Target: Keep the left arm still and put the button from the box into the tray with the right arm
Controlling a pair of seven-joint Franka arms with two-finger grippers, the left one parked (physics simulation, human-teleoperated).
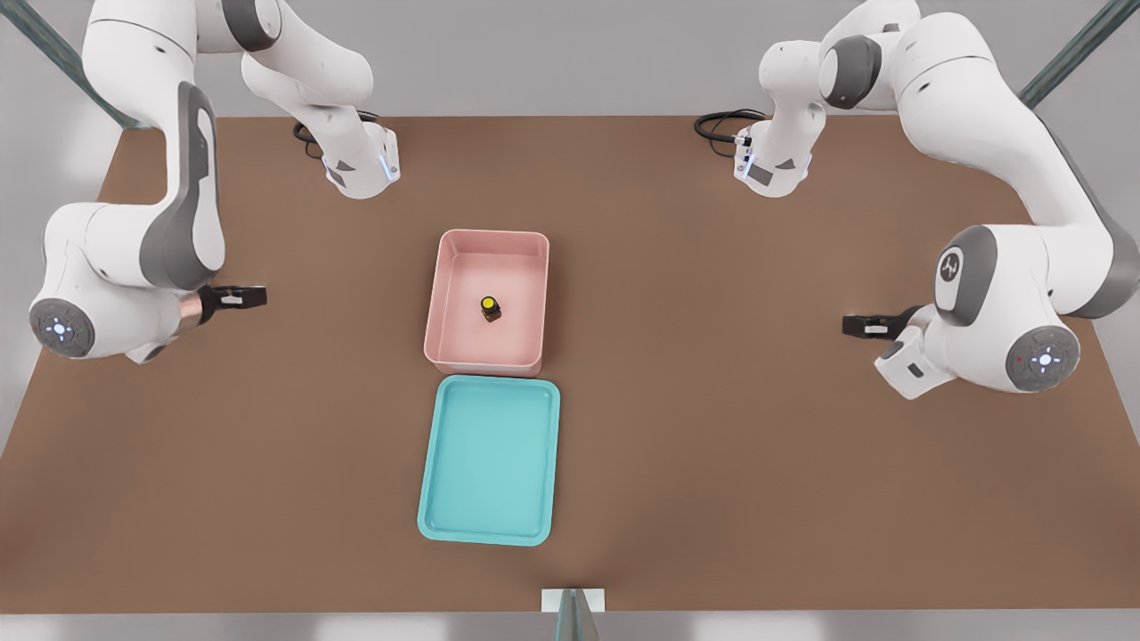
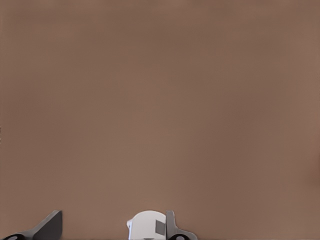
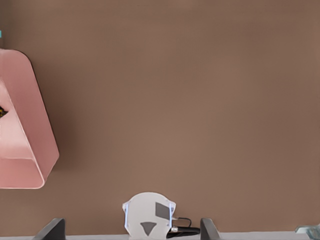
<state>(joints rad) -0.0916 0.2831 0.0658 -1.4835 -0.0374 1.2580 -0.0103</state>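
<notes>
The button (image 1: pixel 490 308), a yellow cap on a dark base, stands upright near the middle of the pink box (image 1: pixel 445 294). The teal tray (image 1: pixel 490 463) lies just in front of the box, nearly touching it, with nothing in it. My gripper (image 1: pixel 246 298) hangs over bare table toward the front view's left, well apart from the box, at about the button's depth. In the right wrist view its fingertips (image 3: pixel 52 229) stand wide apart, so the gripper (image 3: pixel 131 233) is open and holds nothing. The box corner (image 3: pixel 22 125) shows at that view's edge.
The working arm's base (image 1: pixel 361 169) with a black cable sits at the back, and also shows in the wrist view as a white base (image 3: pixel 149 217). The parked arm (image 1: pixel 997 294) stands at the front view's right. A small grey post (image 1: pixel 573 610) is at the table's front edge.
</notes>
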